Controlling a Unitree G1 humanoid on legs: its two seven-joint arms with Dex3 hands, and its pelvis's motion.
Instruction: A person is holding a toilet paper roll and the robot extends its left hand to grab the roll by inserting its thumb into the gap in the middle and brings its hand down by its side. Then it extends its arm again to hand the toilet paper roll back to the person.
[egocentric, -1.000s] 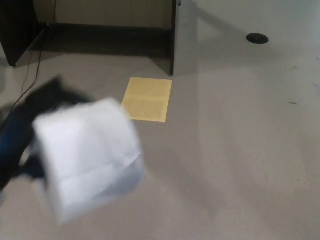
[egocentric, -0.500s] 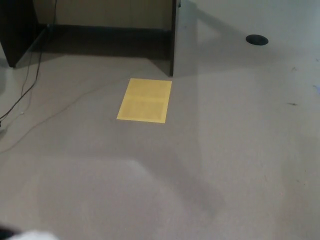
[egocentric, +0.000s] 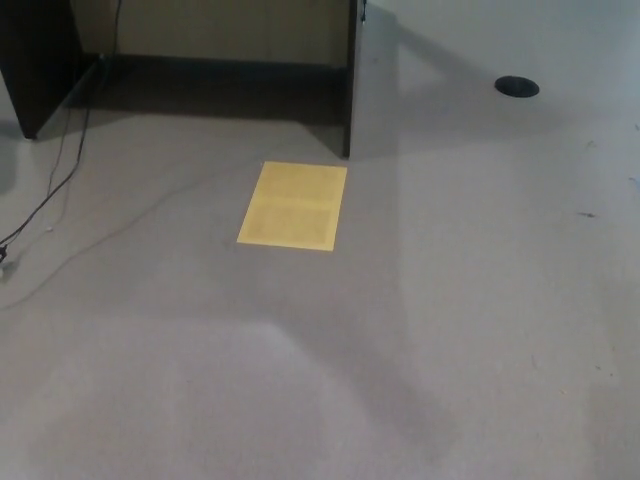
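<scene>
Neither the toilet paper roll nor any part of my arms shows in the head view. Both hands are out of the picture, and no person is visible. Grey floor lies before me.
A yellow sheet (egocentric: 293, 205) lies flat on the grey floor (egocentric: 450, 300). Behind it stands a dark desk panel (egocentric: 349, 80) with shadow under it. A thin cable (egocentric: 60, 185) runs along the left. A black round disc (egocentric: 517, 87) sits at the far right.
My left hand with the white roll dropped out through the bottom left of the picture. The camera has tilted slightly, shifting the whole scene down a little.
</scene>
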